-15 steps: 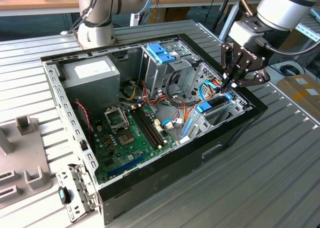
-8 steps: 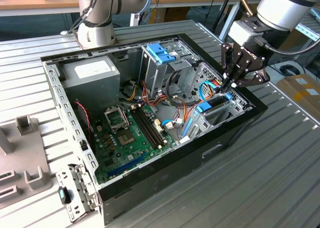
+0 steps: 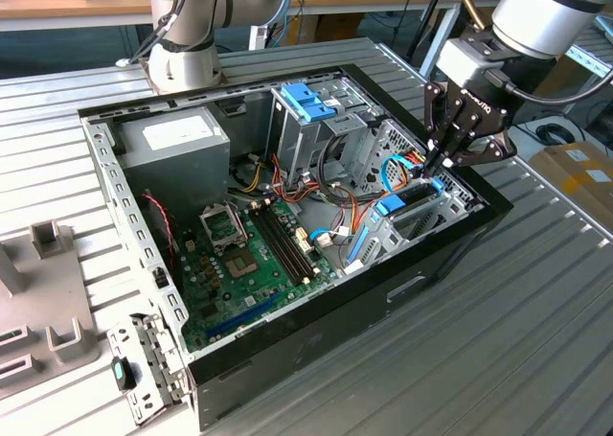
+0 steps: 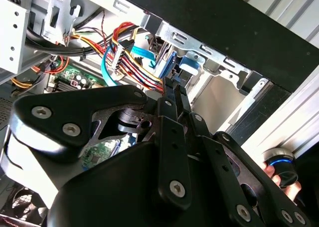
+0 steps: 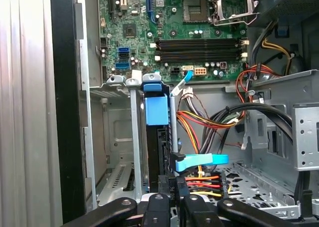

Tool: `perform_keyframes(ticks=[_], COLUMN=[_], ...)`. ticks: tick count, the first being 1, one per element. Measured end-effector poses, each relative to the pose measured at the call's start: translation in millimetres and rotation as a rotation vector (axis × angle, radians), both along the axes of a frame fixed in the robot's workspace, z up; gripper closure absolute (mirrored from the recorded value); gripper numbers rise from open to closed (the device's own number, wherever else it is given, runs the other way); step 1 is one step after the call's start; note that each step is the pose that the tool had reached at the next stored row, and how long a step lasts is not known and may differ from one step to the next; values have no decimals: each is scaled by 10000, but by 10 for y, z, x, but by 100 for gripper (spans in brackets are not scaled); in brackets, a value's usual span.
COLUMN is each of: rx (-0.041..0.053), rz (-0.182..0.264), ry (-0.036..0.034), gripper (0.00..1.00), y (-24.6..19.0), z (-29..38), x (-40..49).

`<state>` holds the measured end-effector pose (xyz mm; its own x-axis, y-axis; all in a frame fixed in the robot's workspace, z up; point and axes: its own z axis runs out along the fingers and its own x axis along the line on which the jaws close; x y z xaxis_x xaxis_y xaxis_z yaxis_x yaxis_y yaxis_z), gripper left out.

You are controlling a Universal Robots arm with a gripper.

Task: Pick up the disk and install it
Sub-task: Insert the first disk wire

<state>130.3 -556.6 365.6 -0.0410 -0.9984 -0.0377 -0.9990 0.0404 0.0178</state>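
The disk [image 3: 407,204] stands on edge in the drive bay at the open computer case's [image 3: 316,345] end on the exterior view's right, with its blue carrier frame [image 5: 156,110] on top. In both wrist views I see it edge-on; the second wrist view shows the blue frame [image 4: 169,62] just past my fingertips. My gripper [image 3: 434,165] points down at the disk's far upper end with its fingers drawn together, tips on or just above that edge. A blue tab [image 5: 199,161] sticks out beside the disk.
Red, orange, yellow and blue cables [image 3: 359,211] crowd the bay's inner side. The metal cage with a blue handle [image 3: 306,101], the grey power box [image 3: 177,144] and the motherboard [image 3: 249,254] fill the case. Another arm's base [image 3: 182,57] stands behind. A hand [image 4: 294,187] shows outside the case.
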Motion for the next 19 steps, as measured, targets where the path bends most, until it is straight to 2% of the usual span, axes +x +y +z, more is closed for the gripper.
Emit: perform_keyframes(ticks=[19], rx=[0], rz=[-616], ry=[0], gripper=[83], y=[0], z=[-2], x=[0])
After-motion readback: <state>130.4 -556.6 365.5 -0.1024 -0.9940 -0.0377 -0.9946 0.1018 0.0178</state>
